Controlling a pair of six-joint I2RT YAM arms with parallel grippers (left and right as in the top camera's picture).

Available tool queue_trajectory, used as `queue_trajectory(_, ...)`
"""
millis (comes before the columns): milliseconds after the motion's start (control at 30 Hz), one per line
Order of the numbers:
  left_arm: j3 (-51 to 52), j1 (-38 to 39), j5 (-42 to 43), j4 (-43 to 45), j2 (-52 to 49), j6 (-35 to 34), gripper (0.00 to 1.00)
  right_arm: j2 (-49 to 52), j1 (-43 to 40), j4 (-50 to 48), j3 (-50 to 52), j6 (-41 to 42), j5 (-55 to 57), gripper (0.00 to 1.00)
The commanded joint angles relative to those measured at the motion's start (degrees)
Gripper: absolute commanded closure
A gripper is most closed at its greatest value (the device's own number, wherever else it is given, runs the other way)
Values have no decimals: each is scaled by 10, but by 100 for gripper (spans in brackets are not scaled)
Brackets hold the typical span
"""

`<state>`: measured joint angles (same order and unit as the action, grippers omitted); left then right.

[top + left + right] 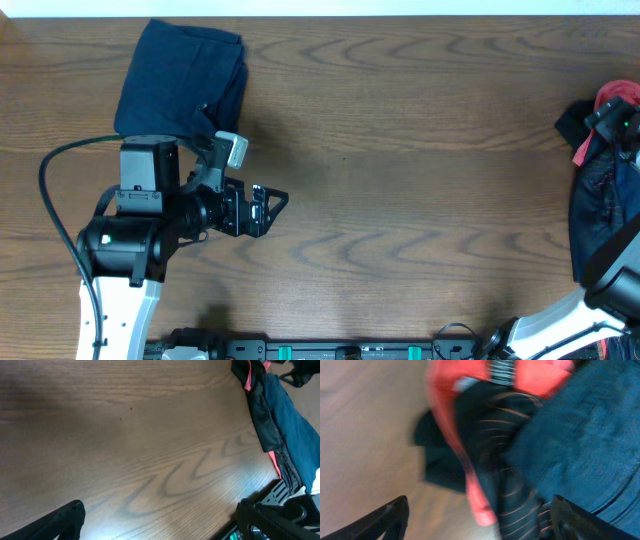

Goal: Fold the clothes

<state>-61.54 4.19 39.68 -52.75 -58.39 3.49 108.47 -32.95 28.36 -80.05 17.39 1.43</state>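
A folded navy bundle of clothes (180,80) lies at the table's far left. A loose heap of clothes (605,200) sits at the right edge, navy cloth with a red and black striped garment (615,98) on top. In the left wrist view the heap (287,425) lies at the far right. My left gripper (262,208) hovers open over bare wood just below the bundle, with nothing between its fingers (55,522). Just above the heap, my right gripper (480,525) is open. The red and black garment (485,435) and navy cloth (590,445) lie under the gap; the view is blurred.
The wooden table (400,180) stretches between the bundle and the heap. The left arm's body (125,240) and its cable stand at the near left. At the near right corner is the right arm (600,300). A rail (330,350) runs along the front edge.
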Motion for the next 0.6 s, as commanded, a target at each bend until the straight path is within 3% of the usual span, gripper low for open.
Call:
queue_trajectory(0,-10,1,-2,-10,5,9,2,35,-36,-7,-17,-18,26,15)
queue_trajectory(300,-10,1,-2,-10,4,8,2,94,-75,-7,-16,-18,24,29)
queue_trajectory(400,-10,1,-2,-9,4,8,2,102,-75,-7,-16,-18,26,28)
queue_trajectory(500,-9,1,-2,-10,4,7,2,103,-74,-9,-16,-23,0,15)
queue_trajectory(567,-10,1,-2,-10,4,7,2,103,-71,-12,-16,-37,-18,17)
